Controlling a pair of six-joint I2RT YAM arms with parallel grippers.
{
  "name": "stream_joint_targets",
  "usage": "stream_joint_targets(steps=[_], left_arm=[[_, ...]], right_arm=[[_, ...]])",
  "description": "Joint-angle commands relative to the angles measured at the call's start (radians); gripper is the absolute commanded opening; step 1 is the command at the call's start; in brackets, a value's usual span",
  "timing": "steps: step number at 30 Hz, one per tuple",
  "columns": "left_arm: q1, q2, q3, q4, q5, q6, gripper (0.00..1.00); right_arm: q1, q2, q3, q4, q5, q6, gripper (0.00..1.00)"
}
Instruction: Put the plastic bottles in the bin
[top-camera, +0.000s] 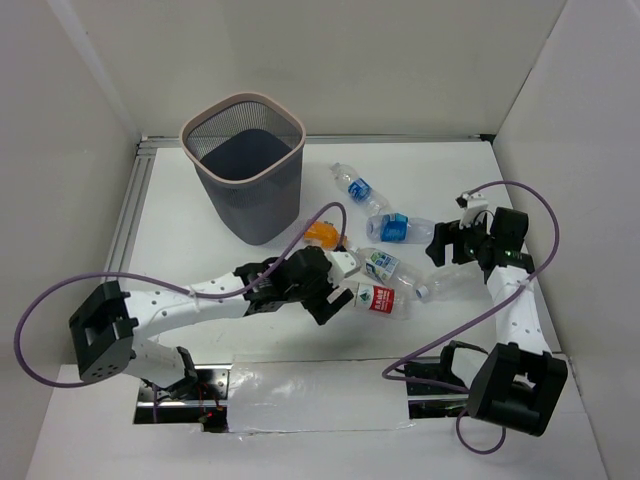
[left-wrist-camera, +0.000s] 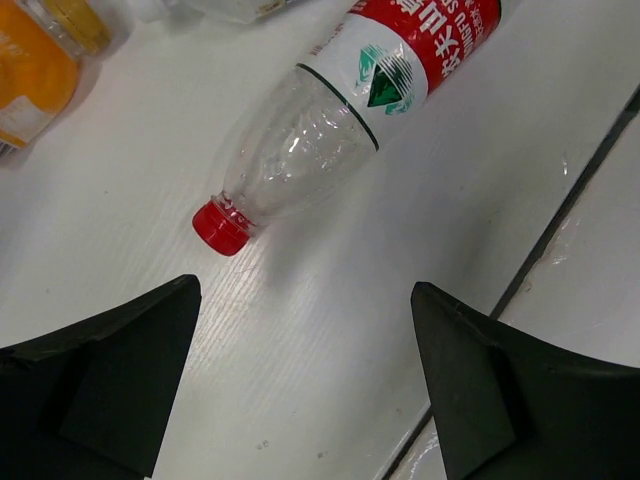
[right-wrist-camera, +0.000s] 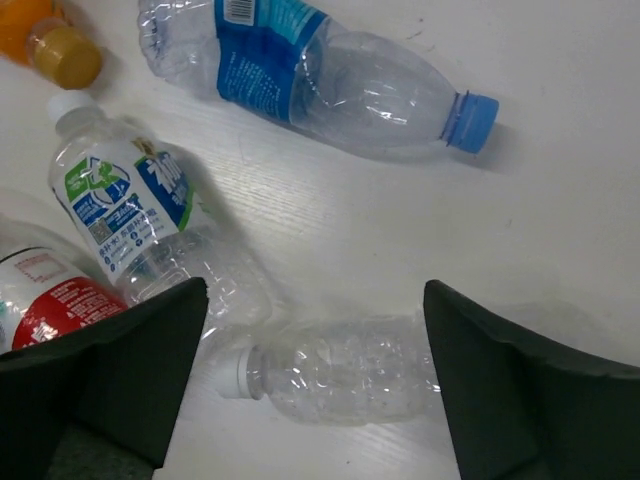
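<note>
Several plastic bottles lie on the white table to the right of the bin (top-camera: 244, 160), a dark mesh basket with a pale rim. My left gripper (top-camera: 340, 285) (left-wrist-camera: 305, 292) is open just short of the red cap of a red-and-white labelled bottle (top-camera: 382, 300) (left-wrist-camera: 300, 160); nothing is between its fingers. My right gripper (top-camera: 447, 255) (right-wrist-camera: 315, 290) is open, above the table, short of a clear unlabelled bottle (top-camera: 450, 280) (right-wrist-camera: 345, 378) with a white cap. Nearby lie a green-and-white labelled bottle (top-camera: 385, 265) (right-wrist-camera: 130, 205), two blue-labelled ones (top-camera: 352, 184) (top-camera: 400, 228) (right-wrist-camera: 300, 75), and a short orange one (top-camera: 322, 235) (left-wrist-camera: 30, 65) (right-wrist-camera: 45, 35).
White walls close in the table on the left, back and right. The left wrist view shows a dark seam (left-wrist-camera: 565, 215) crossing the tabletop. Purple cables (top-camera: 520, 190) loop from both arms.
</note>
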Motion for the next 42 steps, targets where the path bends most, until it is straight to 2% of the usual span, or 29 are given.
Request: stream_joint_targets(steps=[1,10,15,22,25,29,30,32,34,35,36,37,39,42], left_arm=[[-0.002,0.040,0.038,0.051,0.039,0.147,0.99],[-0.002,0.150,-0.048,0.421,0.068,0.331,0.99],[-0.012,0.262,-0.033,0.444,0.146,0.385,0.99],[-0.030,0.348,-0.022,0.524,0.118,0.406,0.99],[-0.039,0.371,-0.032,0.564,0.096,0.397,0.96],[-0.039,0.381,-0.041,0.575,0.087,0.374,0.82],[-0.039,0.381,-0.041,0.563,0.087,0.360,0.71],[-0.039,0.370,-0.041,0.552,0.087,0.345,0.56],[-0.039,0.329,-0.041,0.523,0.070,0.319,0.32],[-0.039,0.309,-0.032,0.507,0.061,0.319,0.15],[-0.050,0.284,-0.032,0.469,0.042,0.302,0.05],[-0.050,0.257,-0.022,0.454,0.003,0.293,0.00],[-0.050,0.154,-0.022,0.422,-0.017,0.284,0.00],[-0.041,0.020,0.011,0.331,-0.083,0.274,0.00]], right_arm=[[-0.005,0.013,0.042,-0.009,-0.058,-0.055,0.98],[-0.005,0.062,0.073,-0.052,-0.058,-0.085,0.99],[-0.005,0.062,0.073,-0.052,-0.058,-0.095,0.99],[-0.005,0.053,0.073,-0.052,-0.058,-0.113,0.99],[-0.005,0.053,0.082,-0.061,-0.077,-0.125,0.99],[-0.005,0.053,0.082,-0.088,-0.158,-0.205,0.99],[-0.005,0.053,0.082,-0.088,-0.176,-0.251,0.99],[-0.005,0.042,0.068,-0.101,-0.221,-0.295,0.99],[-0.005,0.031,0.059,-0.101,-0.233,-0.348,0.99],[-0.005,0.020,0.059,-0.092,-0.245,-0.348,0.99],[-0.005,0.020,0.050,-0.082,-0.245,-0.348,0.99],[-0.005,0.011,0.050,-0.082,-0.256,-0.348,0.99],[-0.005,0.002,0.060,-0.073,-0.268,-0.348,0.95],[-0.005,0.002,0.106,-0.082,-0.304,-0.338,0.65]])
